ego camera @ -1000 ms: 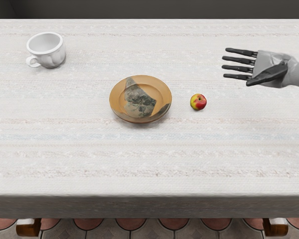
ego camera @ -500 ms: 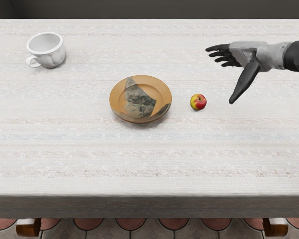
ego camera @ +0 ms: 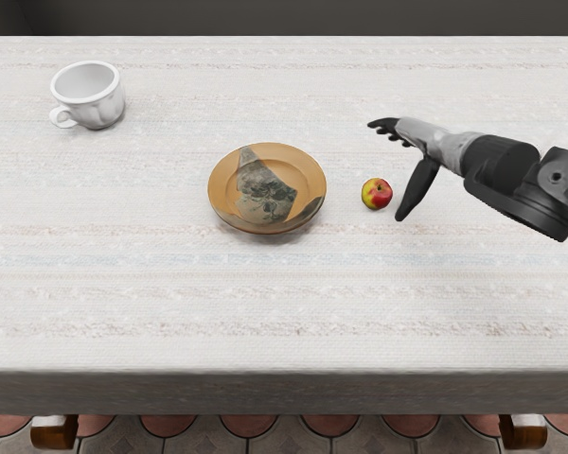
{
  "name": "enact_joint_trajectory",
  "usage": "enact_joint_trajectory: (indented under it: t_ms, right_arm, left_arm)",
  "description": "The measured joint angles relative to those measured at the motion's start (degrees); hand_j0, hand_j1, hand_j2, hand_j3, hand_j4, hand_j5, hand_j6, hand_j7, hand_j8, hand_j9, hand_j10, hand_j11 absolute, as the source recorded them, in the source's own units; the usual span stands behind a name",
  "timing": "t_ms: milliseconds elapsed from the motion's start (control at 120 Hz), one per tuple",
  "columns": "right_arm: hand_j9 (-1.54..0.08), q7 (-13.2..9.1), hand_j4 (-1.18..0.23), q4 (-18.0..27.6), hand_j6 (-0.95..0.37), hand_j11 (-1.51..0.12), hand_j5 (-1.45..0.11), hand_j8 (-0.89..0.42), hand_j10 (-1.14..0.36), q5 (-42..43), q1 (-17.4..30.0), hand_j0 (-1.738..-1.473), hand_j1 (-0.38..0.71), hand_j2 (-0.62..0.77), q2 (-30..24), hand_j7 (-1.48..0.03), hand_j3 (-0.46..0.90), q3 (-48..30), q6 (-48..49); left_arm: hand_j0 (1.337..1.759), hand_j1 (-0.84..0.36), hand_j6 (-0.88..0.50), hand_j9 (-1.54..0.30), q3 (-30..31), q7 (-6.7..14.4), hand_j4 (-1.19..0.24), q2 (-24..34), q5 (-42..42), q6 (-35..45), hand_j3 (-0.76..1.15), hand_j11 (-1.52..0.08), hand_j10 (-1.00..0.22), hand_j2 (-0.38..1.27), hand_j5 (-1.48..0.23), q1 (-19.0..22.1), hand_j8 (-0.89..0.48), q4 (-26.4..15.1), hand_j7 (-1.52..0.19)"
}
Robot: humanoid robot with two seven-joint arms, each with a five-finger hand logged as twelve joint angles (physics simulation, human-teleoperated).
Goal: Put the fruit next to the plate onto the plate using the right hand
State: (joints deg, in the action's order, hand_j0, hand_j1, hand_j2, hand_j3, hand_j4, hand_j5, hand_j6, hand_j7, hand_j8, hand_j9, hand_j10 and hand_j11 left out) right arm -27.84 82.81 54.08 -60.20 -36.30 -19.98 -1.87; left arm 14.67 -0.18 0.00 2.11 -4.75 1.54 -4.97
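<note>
Right of center, 1 small red-yellow apple (ego camera: 377,194) sits just right of the plate (ego camera: 218,189), unmoved. Right hand (ego camera: 415,149), fingers spread and empty, has swung closer, thumb beside it.

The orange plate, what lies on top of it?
Only a grey pattern shows on the orange plate; no object lies there. The apple sits apart, on the tablecloth. What lies under the plate is covered.

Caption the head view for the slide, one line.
Open right hand hovers beside the apple, which lies just right of the plate; white cup at back left.
</note>
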Motion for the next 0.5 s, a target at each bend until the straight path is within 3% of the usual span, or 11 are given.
enact_joint_trajectory:
  t_ms: [275, 500]
  right_arm:
    - [-0.26, -0.11, -0.21, -0.68, -0.21, -0.26, -0.27, -0.21, -0.21, 5.07, 0.94, -1.658, -0.11, -0.04, 3.03, -0.26, 0.0, 5.02, -8.66]
    - [-0.34, -2.1, -0.26, -2.08, -0.26, -0.34, -0.34, -0.26, -0.26, 7.89, 0.98, -1.658, -0.04, -0.05, 6.26, -0.33, 0.0, 8.09, -14.17]
  left_arm:
    - [1.658, 0.06, -0.25, -0.32, 0.0, 0.0, -0.25, 0.0, 0.0, 0.0, 0.0, -0.32, -0.25, 0.05, -0.32, 0.03, -0.25, 0.0, -0.32]
    - [1.658, 0.06, -0.25, -0.32, 0.0, 0.0, -0.25, 0.0, 0.0, 0.0, 0.0, -0.32, -0.25, 0.05, -0.32, 0.04, -0.25, -0.01, -0.32]
